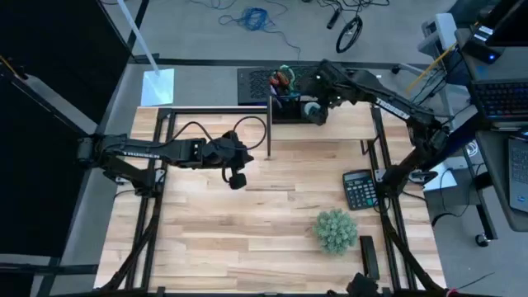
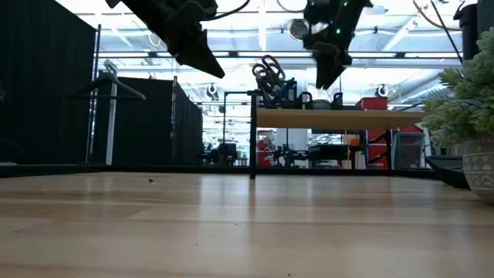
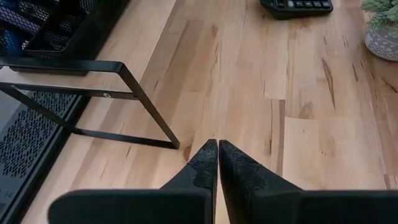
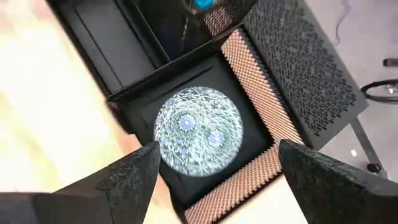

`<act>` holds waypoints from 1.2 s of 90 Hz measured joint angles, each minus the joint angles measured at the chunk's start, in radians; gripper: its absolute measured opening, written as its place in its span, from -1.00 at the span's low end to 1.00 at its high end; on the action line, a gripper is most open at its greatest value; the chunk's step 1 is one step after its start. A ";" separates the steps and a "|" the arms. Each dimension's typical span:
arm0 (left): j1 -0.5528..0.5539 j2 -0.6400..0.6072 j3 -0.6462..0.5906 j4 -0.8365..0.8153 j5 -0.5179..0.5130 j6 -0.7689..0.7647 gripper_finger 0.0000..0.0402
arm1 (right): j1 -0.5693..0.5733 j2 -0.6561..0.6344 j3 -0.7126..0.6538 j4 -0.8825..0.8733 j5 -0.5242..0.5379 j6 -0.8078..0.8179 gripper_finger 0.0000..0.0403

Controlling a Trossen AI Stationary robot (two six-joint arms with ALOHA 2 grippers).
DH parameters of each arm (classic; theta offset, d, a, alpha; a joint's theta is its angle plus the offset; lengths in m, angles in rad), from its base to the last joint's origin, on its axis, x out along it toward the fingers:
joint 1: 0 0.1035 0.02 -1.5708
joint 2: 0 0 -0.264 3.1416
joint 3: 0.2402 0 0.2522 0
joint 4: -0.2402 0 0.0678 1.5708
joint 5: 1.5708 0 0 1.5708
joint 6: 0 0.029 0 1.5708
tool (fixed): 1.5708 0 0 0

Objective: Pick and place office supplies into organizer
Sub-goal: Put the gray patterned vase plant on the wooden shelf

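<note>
The black mesh organizer (image 1: 290, 106) stands on the wooden shelf riser at the table's far edge. Scissors with red and green handles (image 1: 283, 80) stick up out of it. A round blue-grey patterned disc (image 4: 198, 132) lies flat on the floor of one square compartment (image 4: 249, 186). My right gripper (image 4: 217, 171) hangs open just above that compartment, a finger on either side of the disc and clear of it. My left gripper (image 3: 217, 148) is shut and holds nothing; it hovers above the bare table left of the middle (image 1: 235, 176).
A black calculator (image 1: 359, 188) and a fuzzy green plant in a pot (image 1: 336, 231) sit on the table's right side, with a slim black object (image 1: 369, 256) near the front edge. The riser's black metal leg (image 3: 134, 102) stands ahead of my left gripper.
</note>
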 joint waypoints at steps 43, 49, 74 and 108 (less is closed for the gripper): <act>0.000 0.000 0.000 0.000 0.000 0.000 -0.98 | 0.173 -0.179 0.000 -0.256 -0.002 0.218 0.54; 0.000 0.000 0.000 0.000 0.000 0.000 -0.98 | 0.223 -0.191 0.000 -0.274 -0.002 0.251 0.54; 0.000 0.000 0.000 0.000 0.000 -0.002 -0.98 | 0.437 -0.218 0.000 -0.286 0.002 0.365 0.54; 0.000 0.000 0.000 0.003 0.000 -0.003 -0.98 | 0.697 -0.218 0.000 -0.288 0.158 0.529 0.54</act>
